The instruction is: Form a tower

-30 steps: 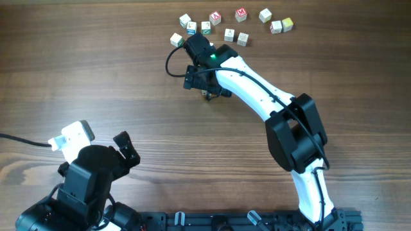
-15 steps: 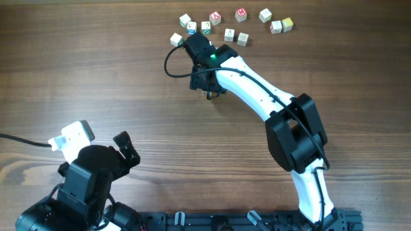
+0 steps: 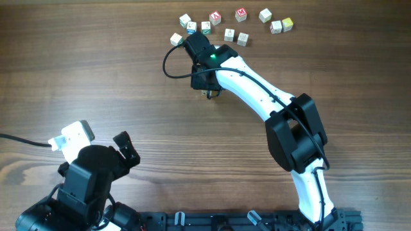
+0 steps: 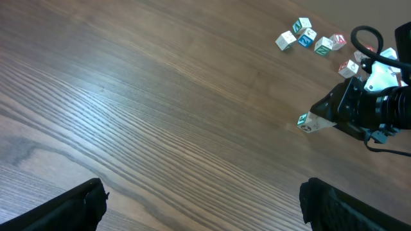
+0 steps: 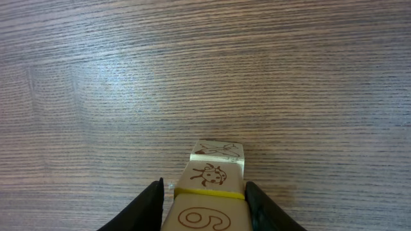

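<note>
table (image 3: 96,77): work surface | left gripper (image 4: 202,191): jaws wide, empty, parked by base, I judge out of the way | right gripper (image 5: 203,187): fingers clamp tower (image 5: 210,172) sides, prob. to seat/align | tower: mid-table, near loose cubes (image 3: 231,22), supply w/in reach

A brown wood-grain tabletop (image 3: 96,77) fills every view, its darker streaks running along its length. Soft, even light leaves a pale sheen on the surface.
</note>
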